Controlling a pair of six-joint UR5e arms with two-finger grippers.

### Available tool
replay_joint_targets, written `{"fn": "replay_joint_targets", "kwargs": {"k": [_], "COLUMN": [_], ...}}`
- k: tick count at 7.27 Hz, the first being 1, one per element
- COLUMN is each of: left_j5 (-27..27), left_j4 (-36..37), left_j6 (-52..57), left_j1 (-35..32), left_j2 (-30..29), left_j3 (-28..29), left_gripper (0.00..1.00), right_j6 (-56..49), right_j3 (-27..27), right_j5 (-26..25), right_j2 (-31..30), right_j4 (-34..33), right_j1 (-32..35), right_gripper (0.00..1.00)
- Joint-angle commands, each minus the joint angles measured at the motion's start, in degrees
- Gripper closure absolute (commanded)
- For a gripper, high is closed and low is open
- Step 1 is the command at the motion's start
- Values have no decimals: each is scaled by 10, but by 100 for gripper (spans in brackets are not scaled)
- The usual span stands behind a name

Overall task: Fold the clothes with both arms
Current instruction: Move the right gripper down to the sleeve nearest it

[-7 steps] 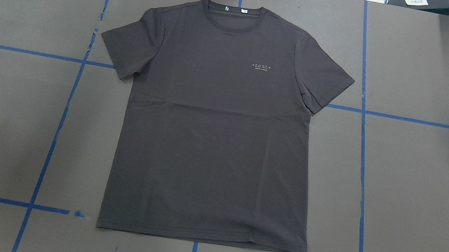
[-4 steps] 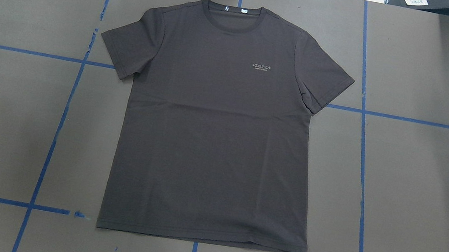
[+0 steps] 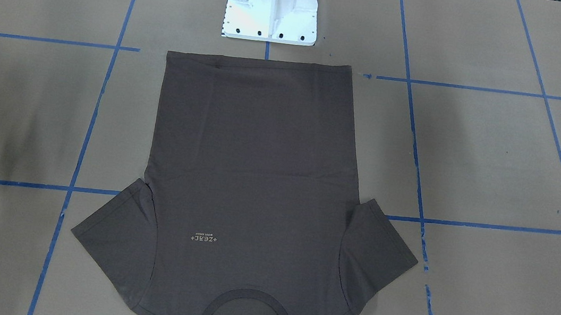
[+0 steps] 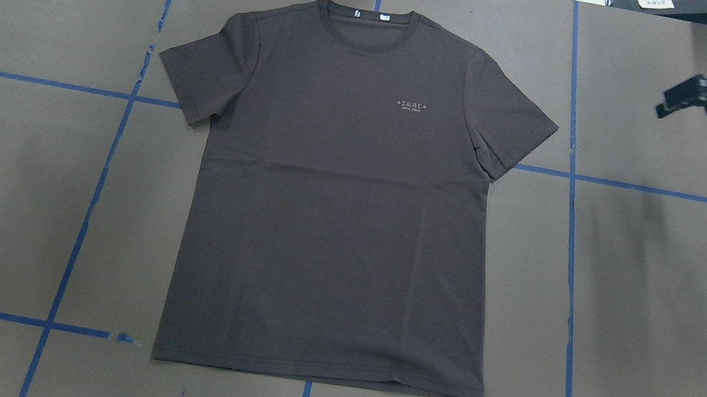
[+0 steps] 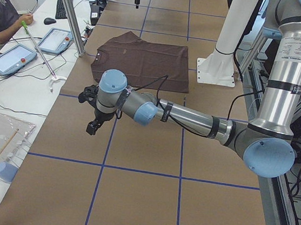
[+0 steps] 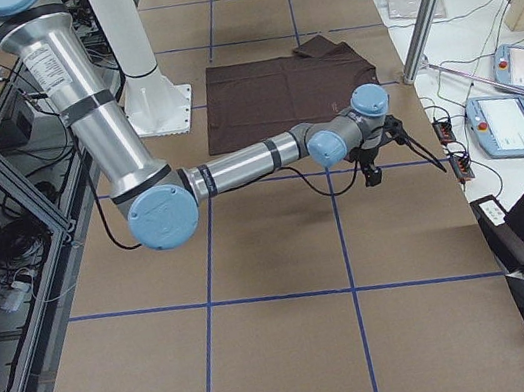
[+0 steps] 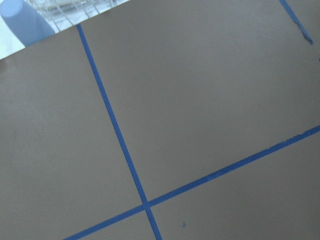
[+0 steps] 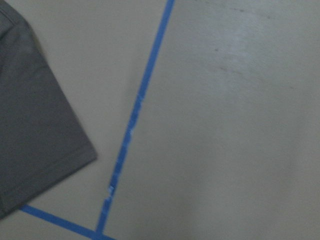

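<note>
On the table point(image 4: 670, 298), you have the dark brown T-shirt point(image 4: 344, 211) lying flat and unfolded, chest side up, with both short sleeves spread outward. Its ribbed collar point(image 4: 365, 29) points away from the robot, and the hem lies just in front of the white pedestal point(image 3: 271, 4). The pale chest logo point(image 4: 413, 106) and the white neck tags point(image 4: 371, 14) are exposed. Blue tape lines point(image 4: 574, 266) run under and around the garment.

Right end effector point(image 4: 683, 110): you will find it held over bare table on the robot's right, toward the far edge and well apart from the shirt's right sleeve. Its two black fingers appear spread, with nothing between them. The right wrist view shows one sleeve corner and a tape crossing below it.

Left end effector point(image 5: 91, 127): it shows only in the exterior left view, extended over bare table on the robot's left and well apart from the shirt. Whether its fingers are spread or pressed together cannot be told from that view. The left wrist view shows table and tape, with a blue object and clear plastic beyond the table edge.

Neither end effector is touching the garment.
</note>
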Motion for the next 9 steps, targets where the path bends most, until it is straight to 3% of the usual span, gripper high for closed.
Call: {"fn": "replay_joint_targets", "kwargs": {"k": [1,3,9], "left_j5": [1,1,-1], "left_j4": [-2,-2,-4], "left_j6": [-2,-2,1], "left_j1": [3,3,3], "left_j2": [-7,-10,-10], "left_j3": [3,4,3], "left_gripper": [0,0,0], "right_j6": [139,148,148], "right_j3": [-49,-99,-169], "right_j5": [-79,-94,-94], "right_j2": [67,91,111], "right_j4": [78,93,91], "right_j1": [-84,-99,-119], "right_gripper": [1,1,2]}}
